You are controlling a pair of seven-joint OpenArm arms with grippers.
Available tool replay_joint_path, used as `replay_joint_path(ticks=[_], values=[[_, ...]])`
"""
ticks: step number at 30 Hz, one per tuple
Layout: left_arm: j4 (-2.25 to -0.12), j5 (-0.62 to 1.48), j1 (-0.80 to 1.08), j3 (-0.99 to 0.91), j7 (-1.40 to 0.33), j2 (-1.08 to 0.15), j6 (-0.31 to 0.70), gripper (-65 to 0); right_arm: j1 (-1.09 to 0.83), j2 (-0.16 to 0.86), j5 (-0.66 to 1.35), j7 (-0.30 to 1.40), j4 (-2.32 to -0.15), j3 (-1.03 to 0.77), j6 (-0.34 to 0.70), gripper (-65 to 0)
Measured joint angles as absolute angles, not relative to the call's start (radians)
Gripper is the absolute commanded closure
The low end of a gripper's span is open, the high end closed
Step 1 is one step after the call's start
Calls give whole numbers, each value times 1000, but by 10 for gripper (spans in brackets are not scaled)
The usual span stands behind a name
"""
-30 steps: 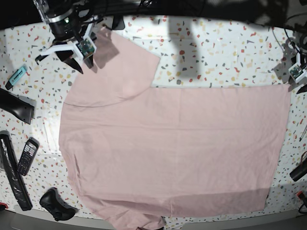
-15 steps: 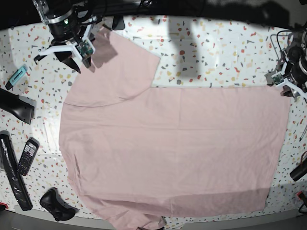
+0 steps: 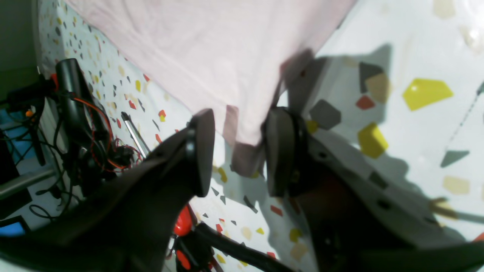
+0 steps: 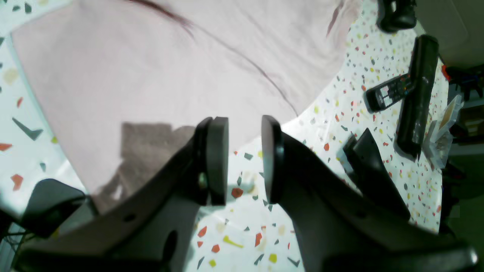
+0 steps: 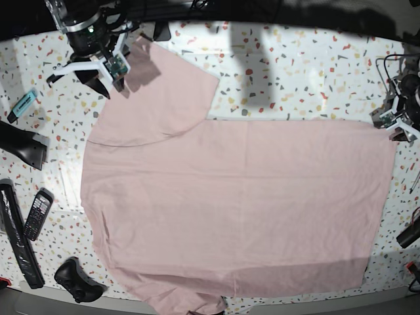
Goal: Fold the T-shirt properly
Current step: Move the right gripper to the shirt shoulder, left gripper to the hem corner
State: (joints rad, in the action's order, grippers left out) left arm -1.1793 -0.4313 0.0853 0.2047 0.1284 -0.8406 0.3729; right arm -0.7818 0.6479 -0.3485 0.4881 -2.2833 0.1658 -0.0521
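- No text, label, brand or number can be read in any view.
- The T-shirt [image 5: 236, 197] shows only a plain pink side, with no lettering.
- The remote control [image 5: 37, 214], left of the T-shirt, has rows of keys and a small screen, but they are too small to read; in the right wrist view [image 4: 389, 92] they are only a blur.

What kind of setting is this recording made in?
Probably a lab or workshop bench rather than a home: a terrazzo-patterned table, loose cables at its edge, and a remote and game controller lying beside the T-shirt.
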Motion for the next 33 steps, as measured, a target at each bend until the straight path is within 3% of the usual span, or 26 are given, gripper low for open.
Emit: replay_joint_path(ticks=[3,8,13,18,28,30,33], values=[[-1179,-466,85,251,128,-840,370,-178,-781,648,-382,521,-2283,166,-52,-150],[-1179,-536,85,315,120,-843,358,0,-781,648,-402,551,-2283,166,-52,-150],[-1179,-538,85,317,121,-843,354,0,-781,648,-402,554,-2283,166,-52,-154],[-1179,-538,85,317,122,-843,355,0,-781,648,-403,555,-2266,166,73,-236],[-1179,-538,84,317,136,-843,354,0,-756,654,-409,551,-2192,166,173,-238],[-1179,-538,84,317,136,-843,354,0,-755,654,-481,527,-2157,166,247,-238],[-1179,-538,84,317,136,-843,354,0,-756,653,-608,470,-2077,169,256,-238]])
